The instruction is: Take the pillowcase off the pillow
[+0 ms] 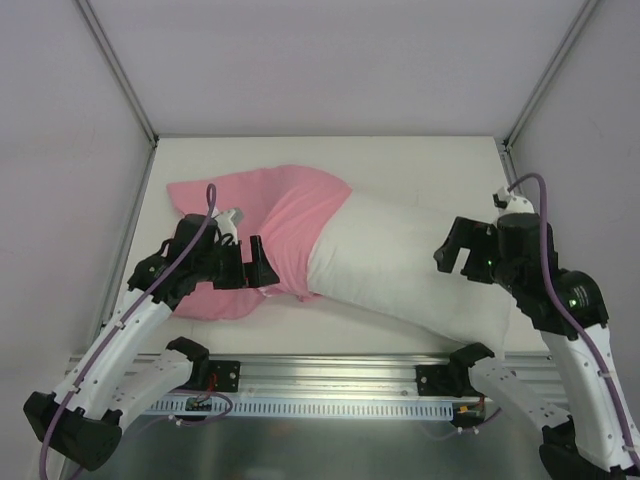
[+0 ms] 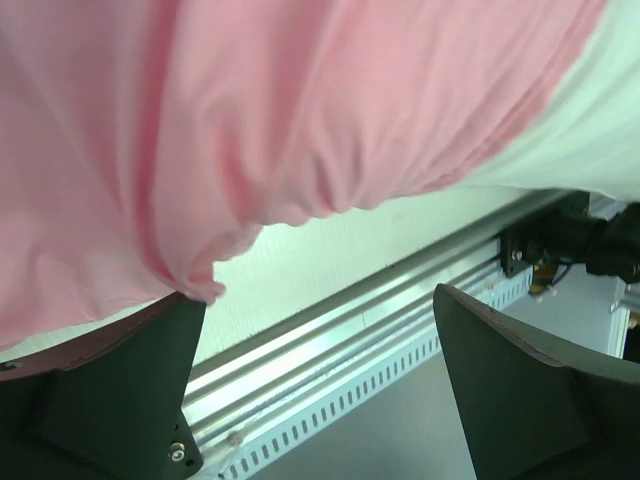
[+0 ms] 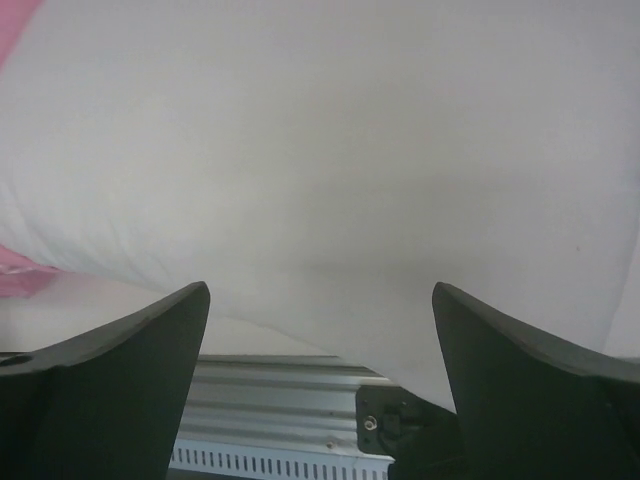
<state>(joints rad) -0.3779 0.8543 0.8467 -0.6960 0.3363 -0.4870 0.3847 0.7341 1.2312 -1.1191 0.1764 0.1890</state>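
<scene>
My left claw (image 1: 262, 266), jaws wide and gripping nothing, sits against the pink pillowcase (image 1: 275, 215) bunched over the left end of the white pillow (image 1: 400, 265), whose long axis runs rightward to my right claw (image 1: 447, 250), equally wide, beside its bare end.

No readable text, labels, brands or numbers anywhere.

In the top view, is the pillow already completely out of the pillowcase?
No, the pillowcase covers one end of the pillow; only the rest shows white.
</scene>
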